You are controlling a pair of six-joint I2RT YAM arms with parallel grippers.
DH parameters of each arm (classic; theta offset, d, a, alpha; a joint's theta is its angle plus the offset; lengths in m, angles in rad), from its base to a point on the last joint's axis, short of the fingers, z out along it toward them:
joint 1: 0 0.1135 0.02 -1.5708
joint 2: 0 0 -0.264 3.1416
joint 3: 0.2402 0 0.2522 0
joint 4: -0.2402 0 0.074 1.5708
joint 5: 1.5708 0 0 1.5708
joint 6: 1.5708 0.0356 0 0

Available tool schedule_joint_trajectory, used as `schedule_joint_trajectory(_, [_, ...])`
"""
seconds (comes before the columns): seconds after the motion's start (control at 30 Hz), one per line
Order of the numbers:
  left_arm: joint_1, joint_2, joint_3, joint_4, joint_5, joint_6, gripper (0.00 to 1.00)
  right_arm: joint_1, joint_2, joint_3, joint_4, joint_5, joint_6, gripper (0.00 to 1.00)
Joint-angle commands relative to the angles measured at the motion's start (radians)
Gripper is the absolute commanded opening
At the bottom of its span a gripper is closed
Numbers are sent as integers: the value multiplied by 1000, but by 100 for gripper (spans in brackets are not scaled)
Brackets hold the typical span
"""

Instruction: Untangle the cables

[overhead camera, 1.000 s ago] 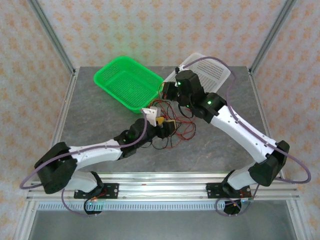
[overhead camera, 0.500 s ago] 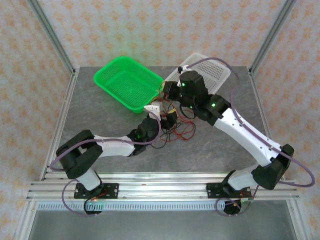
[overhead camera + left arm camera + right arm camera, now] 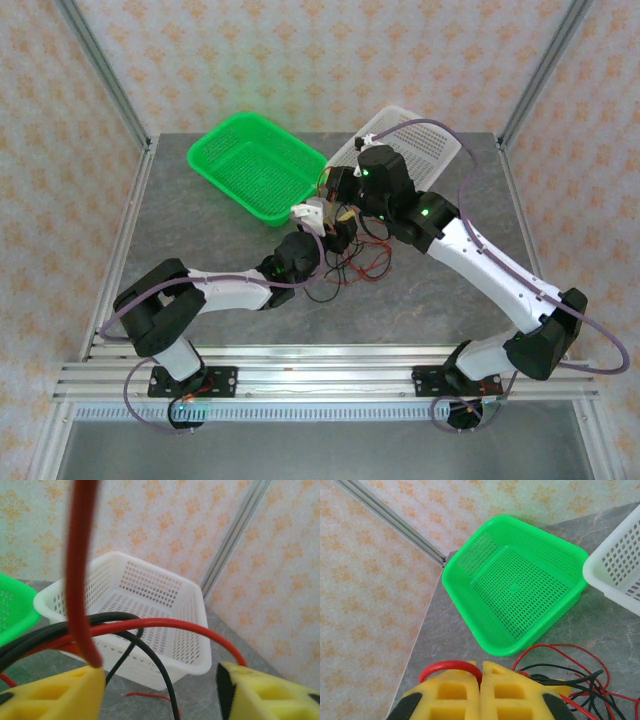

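A grey table (image 3: 200, 250) is seen, with one green basket (image 3: 255, 170) and one white basket (image 3: 425, 140) lying beyond the jaws. The cables (image 3: 80, 580), thin glossy red and black strands too tangled to be counted, are bunched between both grippers. The left gripper (image 3: 161, 680) is held spread, with strands crossing its gap. The right gripper (image 3: 480, 680) is pressed together, a red loop pinched at the seam.

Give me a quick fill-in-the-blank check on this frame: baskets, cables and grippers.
The right gripper is shut, and the basket beyond it is ___. The left gripper is ___, with cables crossing between its yellow fingers. The cables are red and ___. From above, the white basket sits to the ___ of the green one.
Missing words: green; open; black; right.
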Motion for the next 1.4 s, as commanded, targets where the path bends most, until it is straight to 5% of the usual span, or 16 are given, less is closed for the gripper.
schedule_joint_trajectory(0.0, [0, -17, 11, -90, 39, -18, 53, 2, -23, -7, 40, 14, 2, 0])
schedule_joint_trajectory(0.13, [-1, -34, -21, -128, 77, -59, 47, 2, -21, -9, 39, 19, 0, 0])
schedule_joint_trajectory(0.43, [-2, -123, -67, -181, 129, -54, 62, 3, -21, -12, 43, 18, -2, 0])
schedule_joint_trajectory(0.57, [-1, -164, -78, -150, 145, -56, 78, 3, -17, -18, 48, 19, -4, 0])
schedule_joint_trajectory(0.63, [0, -167, -70, -146, 128, -58, 99, 2, -14, -18, 48, 17, -3, 0])
schedule_joint_trajectory(1.37, [78, 2, 10, 64, 25, -155, 99, 3, -35, -70, 74, -21, 17, 0])
